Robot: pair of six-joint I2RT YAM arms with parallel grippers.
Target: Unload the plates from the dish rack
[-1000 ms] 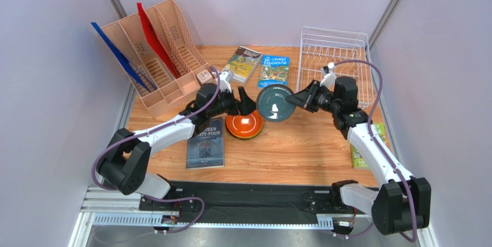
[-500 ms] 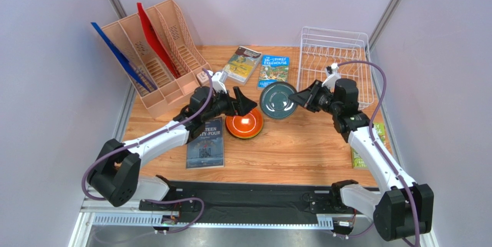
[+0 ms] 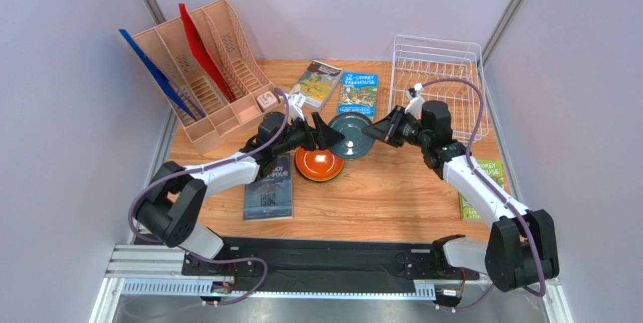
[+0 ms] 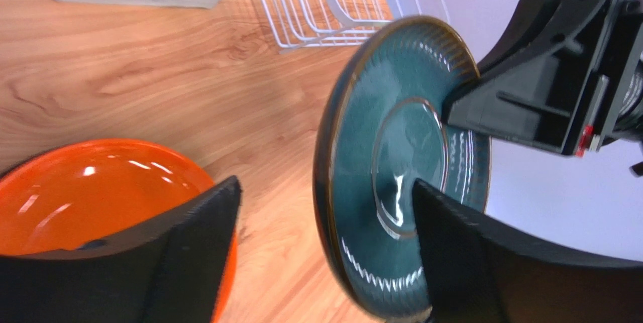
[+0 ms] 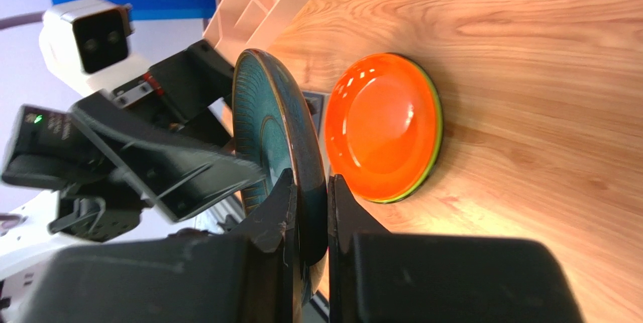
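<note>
My right gripper is shut on the rim of the dark grey-teal plate, holding it on edge above the table. In the top view this plate hangs between both grippers, the right gripper at its right edge. My left gripper is open, its fingers straddling the plate's opposite rim, with a gap to the near finger. The orange plate lies on the table just below, stacked on a lime green plate. The white dish rack stands at the back right, its wires bare.
A peach file organizer with blue and red folders stands at the back left, a small cube in its front compartment. Books lie at the back middle, near the left arm and at the right edge.
The right arm has carried the teal plate slightly left. The left gripper has moved right until its fingers flank the plate's rim, narrowing slightly.
</note>
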